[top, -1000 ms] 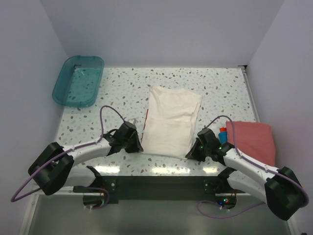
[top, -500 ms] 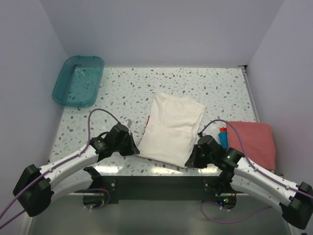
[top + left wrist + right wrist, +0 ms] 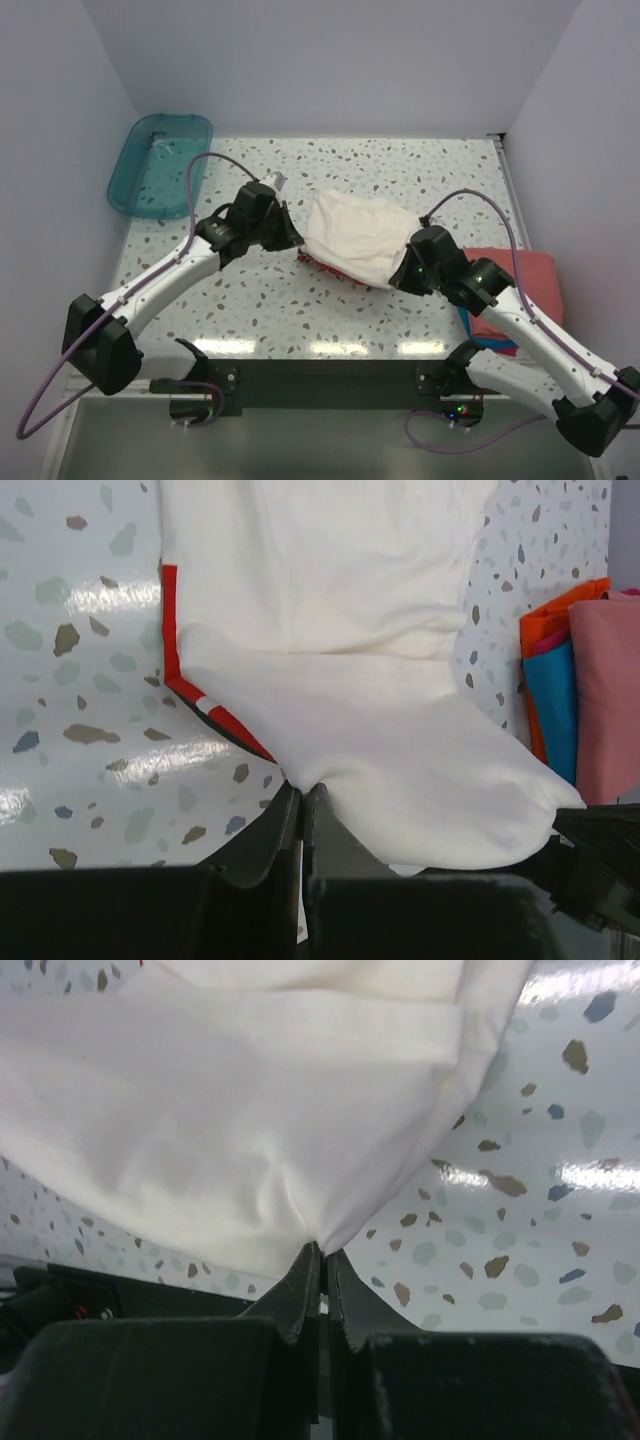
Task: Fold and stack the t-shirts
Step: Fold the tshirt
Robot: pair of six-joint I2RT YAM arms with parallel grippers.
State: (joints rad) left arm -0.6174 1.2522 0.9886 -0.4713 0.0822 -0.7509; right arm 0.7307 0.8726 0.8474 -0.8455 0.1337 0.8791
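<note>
The top camera looks down from high behind the arm bases and takes in the whole table (image 3: 250, 310). Each wrist camera sits close behind its own gripper and faces along the fingers (very near the cloth) — left gripper (image 3: 302, 792), right gripper (image 3: 322, 1255). All three views share the cream-white t-shirt (image 3: 355, 235).

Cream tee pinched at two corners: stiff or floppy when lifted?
Likely floppy: the cream-white cloth t-shirt with red print droops between the left claw and right claw. Probably light: two small pinches hold its raised edge. Layers may shift if pulled fast.
</note>
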